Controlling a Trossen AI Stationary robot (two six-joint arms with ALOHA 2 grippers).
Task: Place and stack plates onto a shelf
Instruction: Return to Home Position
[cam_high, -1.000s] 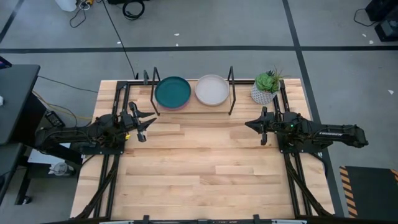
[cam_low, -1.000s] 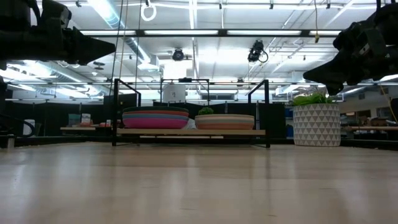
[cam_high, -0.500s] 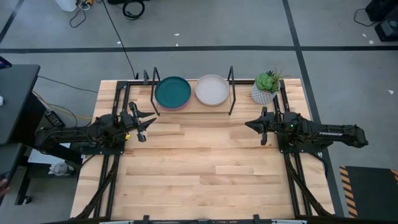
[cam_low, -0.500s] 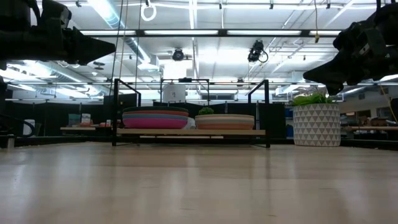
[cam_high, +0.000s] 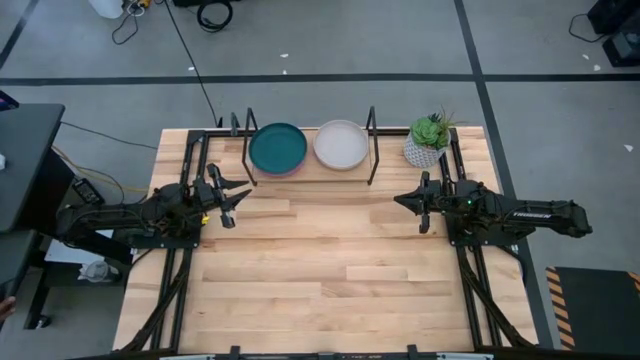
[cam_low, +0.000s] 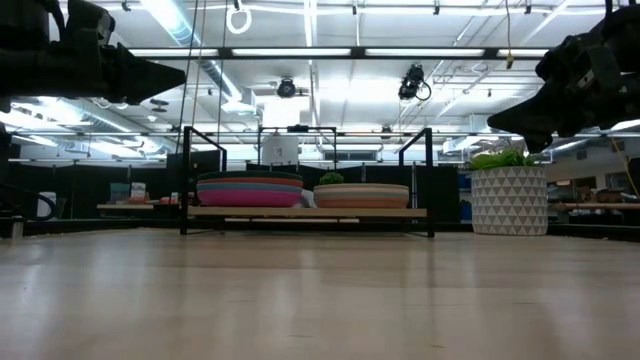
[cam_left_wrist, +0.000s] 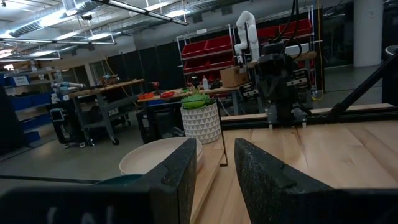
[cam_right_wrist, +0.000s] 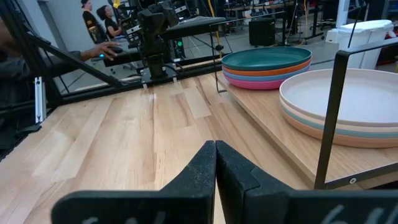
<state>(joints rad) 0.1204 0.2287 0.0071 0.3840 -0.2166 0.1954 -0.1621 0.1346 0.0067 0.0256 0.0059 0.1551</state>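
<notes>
A low light-wood plank shelf (cam_high: 310, 177) with thin black metal end frames stands at the far edge of the pale wooden desk (cam_high: 320, 290). On it sit two stacks of round matte plates, side by side and nearly touching. The stack on the left arm's side is topped by a dark teal plate (cam_high: 278, 148), and the right wrist view shows orange and magenta rims below it. The other stack is topped by a grey plate (cam_high: 341, 144) over tan and light blue rims. A white patterned pot (cam_high: 426, 148) holding a green plant stands just beside the shelf's right end.

The left gripper (cam_high: 238, 192) hangs above the desk off the shelf's left end, on the near side. Its jaws are a little apart and hold nothing. The right gripper (cam_high: 400, 201) hangs off the shelf's right end, also on the near side, with its jaws pressed together and nothing between them. Both stacks lie well apart from either pair of jaws. The two grippers point toward each other across the desk.
</notes>
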